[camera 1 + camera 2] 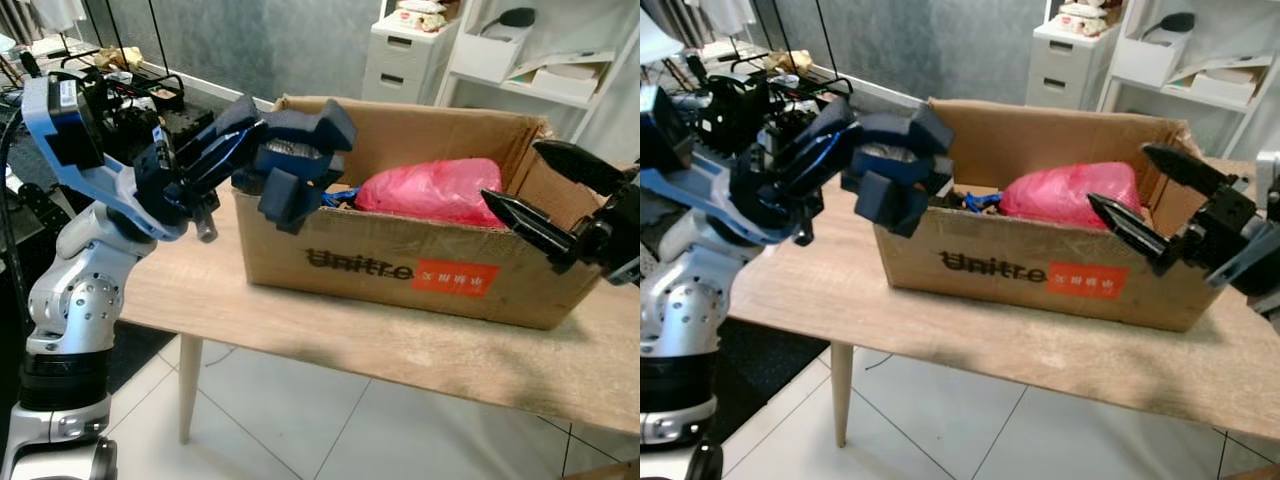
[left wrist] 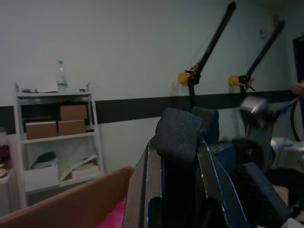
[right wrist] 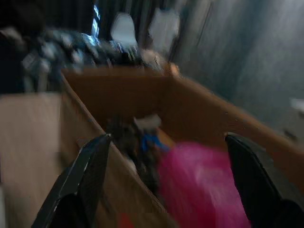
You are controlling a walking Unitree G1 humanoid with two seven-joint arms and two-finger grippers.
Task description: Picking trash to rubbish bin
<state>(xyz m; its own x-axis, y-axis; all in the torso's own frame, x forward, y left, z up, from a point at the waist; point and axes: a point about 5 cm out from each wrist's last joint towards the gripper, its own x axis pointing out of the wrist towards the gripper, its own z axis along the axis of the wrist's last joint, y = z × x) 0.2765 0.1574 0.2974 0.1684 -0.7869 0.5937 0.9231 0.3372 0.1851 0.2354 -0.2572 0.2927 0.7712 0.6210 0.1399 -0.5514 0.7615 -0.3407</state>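
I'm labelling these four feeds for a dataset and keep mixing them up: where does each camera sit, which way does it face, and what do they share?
Left eye view: on the head, looking forward and down at the cardboard box on the wooden table; left gripper and right gripper show.
Right eye view: stereo twin, same scene, slightly shifted.
Left wrist view: along its closed fingers, toward a white shelf and wall.
Right wrist view: between its spread fingers, into the box.
Shared: the pink bag shows in both eye views and the right wrist view.

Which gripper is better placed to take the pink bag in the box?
Probably the right gripper: it is open at the box's right end, beside the pink bag. The left gripper is at the far left corner.
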